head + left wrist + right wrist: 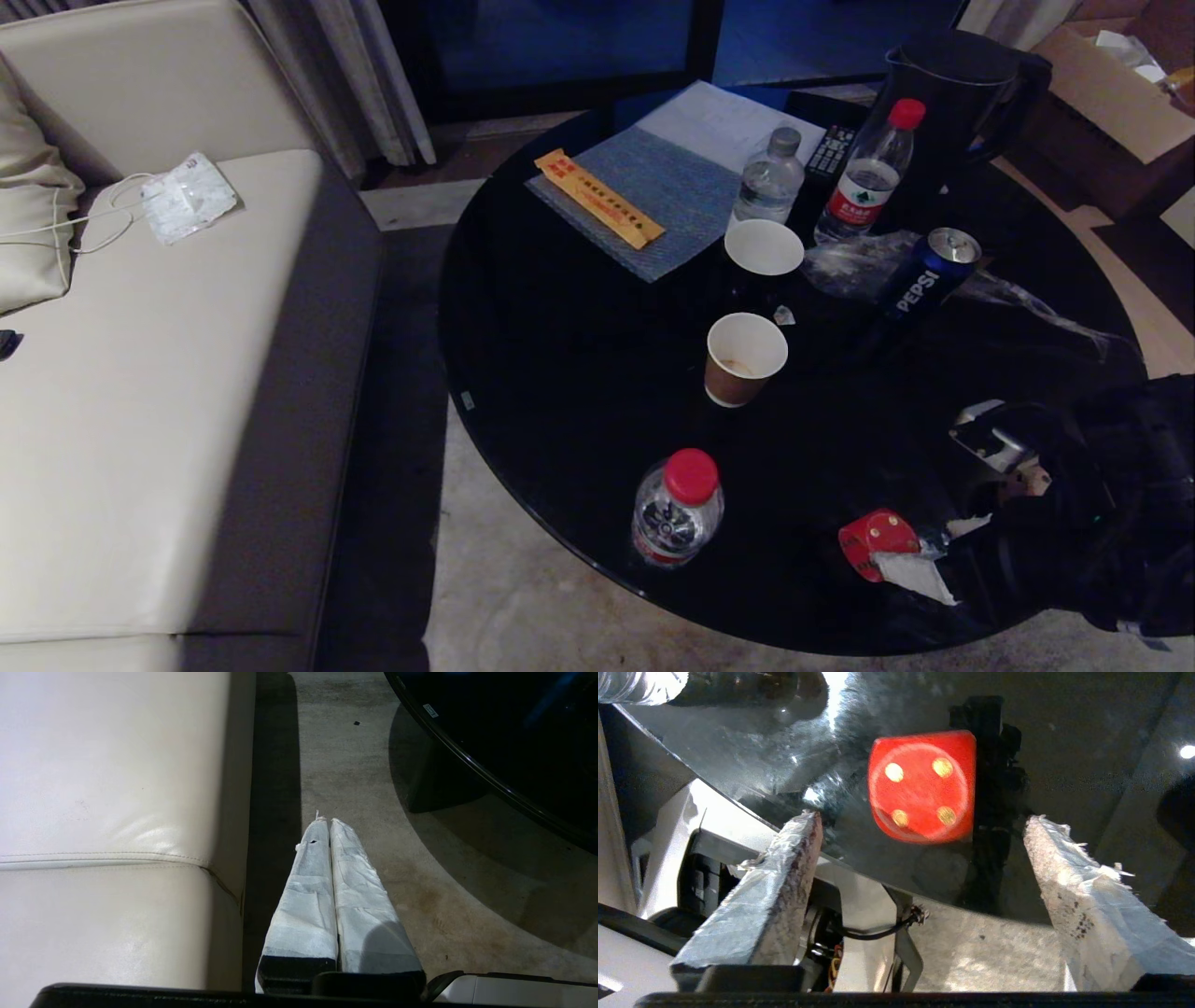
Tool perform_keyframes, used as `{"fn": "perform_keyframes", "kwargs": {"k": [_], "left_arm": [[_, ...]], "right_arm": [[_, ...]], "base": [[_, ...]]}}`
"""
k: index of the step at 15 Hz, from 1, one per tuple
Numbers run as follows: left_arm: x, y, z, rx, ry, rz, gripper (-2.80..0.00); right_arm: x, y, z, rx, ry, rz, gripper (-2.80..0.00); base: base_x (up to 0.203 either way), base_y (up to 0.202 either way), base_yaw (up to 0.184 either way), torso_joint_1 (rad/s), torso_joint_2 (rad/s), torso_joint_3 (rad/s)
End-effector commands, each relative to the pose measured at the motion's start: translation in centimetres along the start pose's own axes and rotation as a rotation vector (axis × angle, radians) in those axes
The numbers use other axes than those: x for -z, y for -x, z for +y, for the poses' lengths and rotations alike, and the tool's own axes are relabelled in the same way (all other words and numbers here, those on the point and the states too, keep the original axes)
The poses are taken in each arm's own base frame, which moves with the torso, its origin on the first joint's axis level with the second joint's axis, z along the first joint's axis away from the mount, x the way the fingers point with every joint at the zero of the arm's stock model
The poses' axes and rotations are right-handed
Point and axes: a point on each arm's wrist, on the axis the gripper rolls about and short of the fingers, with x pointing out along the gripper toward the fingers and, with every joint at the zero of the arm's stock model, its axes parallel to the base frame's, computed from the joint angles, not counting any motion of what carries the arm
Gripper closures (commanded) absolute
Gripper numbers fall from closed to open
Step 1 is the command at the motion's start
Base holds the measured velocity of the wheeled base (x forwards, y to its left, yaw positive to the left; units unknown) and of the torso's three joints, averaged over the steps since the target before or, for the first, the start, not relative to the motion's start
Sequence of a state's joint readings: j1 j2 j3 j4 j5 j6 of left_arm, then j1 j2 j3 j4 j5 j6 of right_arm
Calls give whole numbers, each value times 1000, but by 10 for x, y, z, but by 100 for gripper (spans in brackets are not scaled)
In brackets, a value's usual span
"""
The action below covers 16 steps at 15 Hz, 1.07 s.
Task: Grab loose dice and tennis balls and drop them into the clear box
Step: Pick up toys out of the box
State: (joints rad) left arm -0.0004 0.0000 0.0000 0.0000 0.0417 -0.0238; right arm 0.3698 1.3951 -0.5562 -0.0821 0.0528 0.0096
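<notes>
A red die with pale dots rests near the front edge of the round black table. In the right wrist view the die shows four dots and lies just beyond the fingertips. My right gripper is open, its white padded fingers wide apart, with nothing held between them. In the head view the right gripper reaches in from the lower right, beside the die. My left gripper is shut and parked over the floor between sofa and table. The tennis balls and the clear box are out of view.
On the table stand two paper cups, a red-capped water bottle near the front, a Pepsi can, two more bottles, a dark kettle and a blue mat. A beige sofa is at the left.
</notes>
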Motion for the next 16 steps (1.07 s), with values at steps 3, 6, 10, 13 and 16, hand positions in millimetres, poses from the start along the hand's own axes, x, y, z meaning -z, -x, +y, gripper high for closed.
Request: {"fn": "perform_keyframes", "kwargs": {"k": [3,6,10,13,16], "left_arm": [[0,0,0,-2,1,0,0],[0,0,0,-1,1,0,0],[0,0,0,-1,1,1,0],[0,0,0,-2,1,0,0],[0,0,0,-1,1,0,0]], "right_arm": [[-1,-10,1,-4,67,27,-280],[-7,-17,0,4,75,35,-280],[-13,-33,-1,17,76,4,-280],[-11,-46,-3,87,97,39,-280],[-10,-51,-4,93,106,57,-280]], "base": [[0,0,0,0,0,0],[0,0,0,0,0,0],[0,0,0,0,0,0],[0,0,0,0,0,0],[0,0,0,0,0,0]]}}
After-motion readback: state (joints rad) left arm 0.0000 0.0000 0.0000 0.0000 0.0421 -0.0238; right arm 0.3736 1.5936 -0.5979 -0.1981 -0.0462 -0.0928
